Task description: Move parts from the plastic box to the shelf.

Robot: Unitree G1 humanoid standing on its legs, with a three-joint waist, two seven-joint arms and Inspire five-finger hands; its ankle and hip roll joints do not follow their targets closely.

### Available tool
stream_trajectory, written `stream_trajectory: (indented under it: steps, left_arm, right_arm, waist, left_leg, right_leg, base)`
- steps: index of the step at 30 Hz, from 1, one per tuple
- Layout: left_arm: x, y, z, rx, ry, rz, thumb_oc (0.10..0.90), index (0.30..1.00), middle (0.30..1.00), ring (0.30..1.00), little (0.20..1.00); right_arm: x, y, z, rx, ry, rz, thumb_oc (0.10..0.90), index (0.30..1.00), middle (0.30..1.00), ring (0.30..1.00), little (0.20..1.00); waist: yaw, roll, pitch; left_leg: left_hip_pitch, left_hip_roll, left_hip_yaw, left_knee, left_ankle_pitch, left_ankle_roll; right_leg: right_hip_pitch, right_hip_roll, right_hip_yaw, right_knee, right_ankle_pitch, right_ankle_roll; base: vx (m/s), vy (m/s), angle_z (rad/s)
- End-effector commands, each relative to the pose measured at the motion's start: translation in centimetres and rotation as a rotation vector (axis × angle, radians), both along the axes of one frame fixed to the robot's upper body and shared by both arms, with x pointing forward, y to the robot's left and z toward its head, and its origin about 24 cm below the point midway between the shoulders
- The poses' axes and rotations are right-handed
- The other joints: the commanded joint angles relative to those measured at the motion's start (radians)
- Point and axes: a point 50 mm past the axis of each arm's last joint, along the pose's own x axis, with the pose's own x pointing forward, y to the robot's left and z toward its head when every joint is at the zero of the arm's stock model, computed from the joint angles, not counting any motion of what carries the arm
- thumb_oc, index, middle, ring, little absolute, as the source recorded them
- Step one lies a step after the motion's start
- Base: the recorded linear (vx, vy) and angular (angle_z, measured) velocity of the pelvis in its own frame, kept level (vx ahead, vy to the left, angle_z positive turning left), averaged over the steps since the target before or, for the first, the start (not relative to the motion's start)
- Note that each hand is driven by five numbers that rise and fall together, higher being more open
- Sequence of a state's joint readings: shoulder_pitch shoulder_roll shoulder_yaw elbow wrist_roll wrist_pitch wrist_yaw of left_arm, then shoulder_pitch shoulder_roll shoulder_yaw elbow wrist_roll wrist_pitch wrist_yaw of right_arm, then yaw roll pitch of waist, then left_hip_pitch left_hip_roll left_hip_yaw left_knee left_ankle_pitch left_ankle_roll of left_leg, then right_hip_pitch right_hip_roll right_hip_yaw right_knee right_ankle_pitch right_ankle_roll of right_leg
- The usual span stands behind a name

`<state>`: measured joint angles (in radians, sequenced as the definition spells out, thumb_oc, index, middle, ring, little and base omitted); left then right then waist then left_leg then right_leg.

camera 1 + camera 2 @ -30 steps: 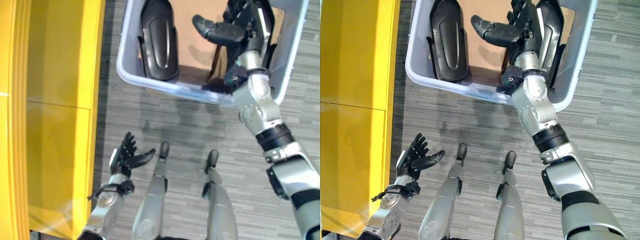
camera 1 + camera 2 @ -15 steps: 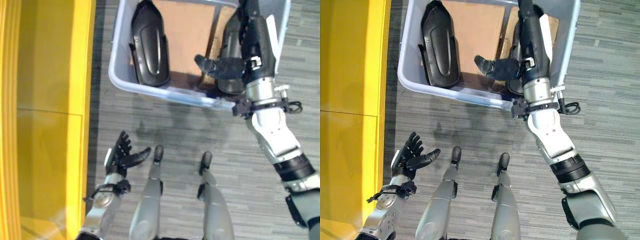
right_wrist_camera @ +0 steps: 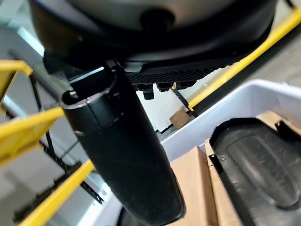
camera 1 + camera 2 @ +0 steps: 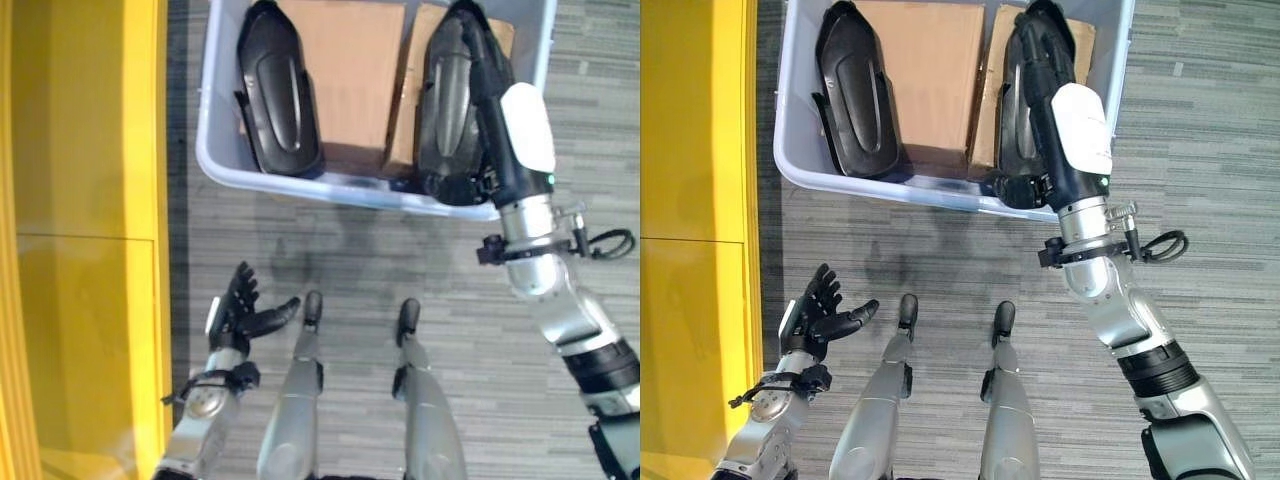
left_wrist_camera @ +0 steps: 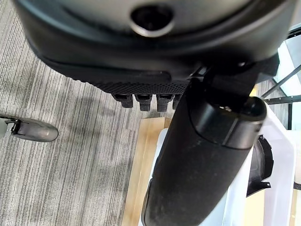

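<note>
Plastic box point(image 4: 792, 170) sits on the grey floor point(image 4: 1200, 150), with the yellow shelf point(image 4: 690, 200) along its left side. Two black parts lie in it on cardboard point(image 4: 925, 80), prob there to stop them sliding or scuffing. Left part point(image 4: 852, 95) lies against the box's left wall; right part point(image 4: 1018, 100) lies towards the right wall and runs down to the near rim. Both lie lengthwise, far wall to near rim, with bare cardboard between, so each can be reached w/o touching the other.

Right hand point(image 4: 1055, 85) reaches over the near rim and lies along the top of the right part, arm stretched in from the near right. In the right wrist view the thumb point(image 3: 124, 155) sticks out straight and the fingers point(image 3: 162, 86) look extended, not curled, so they read as apart and clamped on nothing. Looks like it's lining up with the part's long axis ahead of a grasp; whether it actually touches the part, can't tell.

Left hand point(image 4: 818, 320) hangs low over the floor beside the shelf, well clear of the box, palm facing inward, fingers spread and holding nothing. Prob waiting to take or steady a part once lifted.

No part on the shelf as far as seen; both in the box, task at the pick stage
</note>
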<state>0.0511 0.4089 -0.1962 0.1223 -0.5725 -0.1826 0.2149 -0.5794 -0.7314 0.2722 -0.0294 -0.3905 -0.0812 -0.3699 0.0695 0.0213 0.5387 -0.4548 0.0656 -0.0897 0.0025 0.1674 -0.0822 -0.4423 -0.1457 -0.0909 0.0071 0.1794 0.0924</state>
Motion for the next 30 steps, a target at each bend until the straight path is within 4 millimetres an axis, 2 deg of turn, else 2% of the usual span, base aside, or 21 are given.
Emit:
stream_trajectory:
  steps: [1,4,8,20,30]
  left_arm:
    - [-1.0,0.2,1.3,0.043,-0.094,0.014,0.9,1.0,1.0,1.0,1.0]
    - [-0.7,0.2,1.3,0.035,-0.098,0.013,0.9,1.0,1.0,1.0,1.0]
    - [-0.6,0.1,1.3,0.028,-0.1,0.02,0.9,1.0,1.0,1.0,1.0]
    - [-0.6,0.1,1.2,0.016,-0.101,0.028,0.9,1.0,1.0,1.0,1.0]
    - [-0.4,0.0,1.3,0.018,-0.108,0.024,0.9,1.0,1.0,1.0,1.0]
  right_arm:
    - [-0.7,1.0,4.1,-0.037,-0.191,0.046,0.9,1.0,1.0,1.0,1.0]
    - [1.0,0.7,2.8,0.004,-0.092,0.023,0.9,1.0,1.0,1.0,1.0]
    - [1.7,0.5,2.5,0.032,-0.063,0.012,0.9,1.0,1.0,1.0,1.0]
    - [3.5,-1.6,3.0,0.102,-0.039,-0.092,0.9,1.0,1.0,1.0,1.0]
    - [4.0,-3.0,3.4,0.121,-0.046,-0.162,0.9,1.0,1.0,1.0,1.0]
  waist:
    - [0.005,-0.016,-0.07]
    - [0.008,-0.012,-0.066]
    - [0.01,-0.01,-0.063]
    - [0.021,0.003,-0.052]
    - [0.02,0.011,-0.047]
  left_leg:
    - [0.068,-0.001,-0.034,0.026,-0.097,0.016]
    - [0.067,-0.001,-0.03,0.024,-0.095,0.015]
    - [0.067,-0.001,-0.031,0.023,-0.093,0.014]
    - [0.062,-0.001,-0.04,0.016,-0.087,0.013]
    - [0.063,0.001,-0.037,0.011,-0.087,0.012]
  right_leg:
    - [-0.036,-0.032,-0.016,0.172,-0.142,0.031]
    - [-0.04,-0.031,-0.013,0.172,-0.143,0.03]
    - [-0.042,-0.031,-0.014,0.174,-0.143,0.029]
    - [-0.049,-0.03,-0.016,0.179,-0.145,0.027]
    - [-0.057,-0.03,-0.016,0.184,-0.148,0.026]
  base:
    - [0.0,0.0,0.0]
    - [0.0,0.0,0.0]
    - [0.0,0.0,0.0]
    - [0.0,0.0,0.0]
    - [0.0,0.0,0.0]
